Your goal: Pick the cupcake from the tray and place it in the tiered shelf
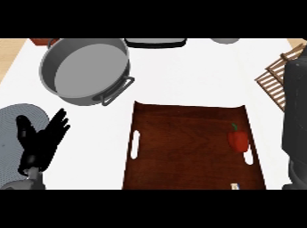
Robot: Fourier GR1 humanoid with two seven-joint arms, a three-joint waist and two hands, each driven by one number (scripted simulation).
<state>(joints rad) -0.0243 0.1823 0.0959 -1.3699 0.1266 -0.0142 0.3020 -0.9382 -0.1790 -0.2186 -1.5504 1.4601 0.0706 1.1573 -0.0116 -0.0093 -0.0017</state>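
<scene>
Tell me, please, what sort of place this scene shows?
Probably a kitchen counter: a large grey pot with handles, a dark wooden tray carrying a red pepper, and a wooden slatted shelf at the right.

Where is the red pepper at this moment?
In the head view, the red pepper lies on the brown tray, near its right edge beside the right handle slot.

Most of the dark wooden tray (182, 147) was left bare, with only a red pepper (238, 139) near its right handle slot and a small pale item near its bottom right edge. Access to the slatted wooden shelf (277, 80) was partly blocked by a dark grey forearm (303, 120). White counter (188, 71) was left open behind the tray, beside the large grey metal pot (83, 69).
</scene>
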